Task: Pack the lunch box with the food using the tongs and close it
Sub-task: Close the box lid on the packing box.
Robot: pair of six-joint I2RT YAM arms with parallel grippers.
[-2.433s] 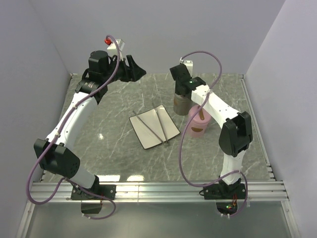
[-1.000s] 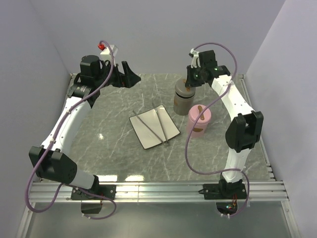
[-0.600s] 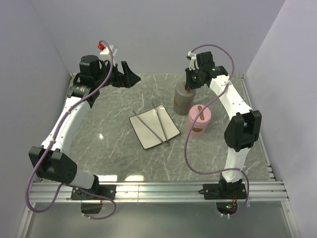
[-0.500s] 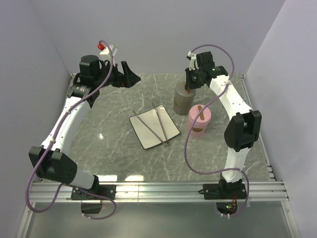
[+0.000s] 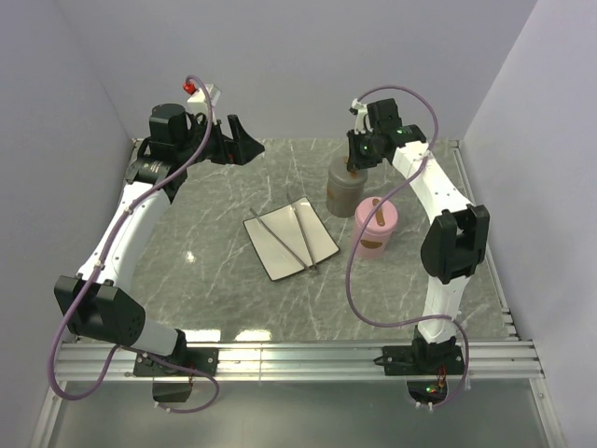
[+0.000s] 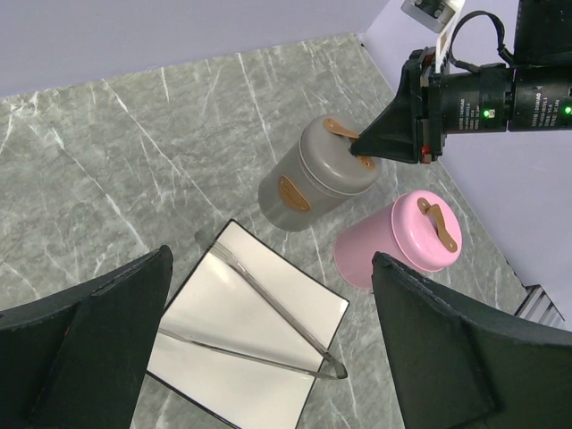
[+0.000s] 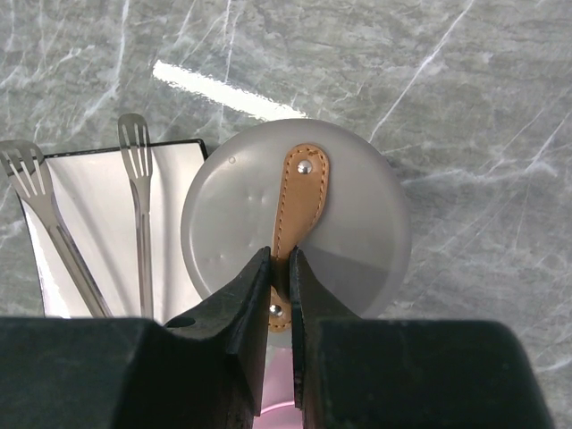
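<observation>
Right fingers [image 7: 241, 308] pinch the tan strap [image 7: 299, 201] atop the grey tin [image 5: 343, 194] — left fingers [image 6: 98, 340] spread, free. Tongs [image 5: 280, 243] lie on the tray [image 5: 322, 245], left of the tin — joint nearest the bases, tips pointing away.

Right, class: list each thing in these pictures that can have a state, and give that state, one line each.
left gripper: open, holding nothing, above the table.
right gripper: shut on the tan strap of the grey container's lid.
grey container: upright, lid on.
pink container: upright, lid on.
tongs: lying on the white tray, arms spread, not gripped.
</observation>
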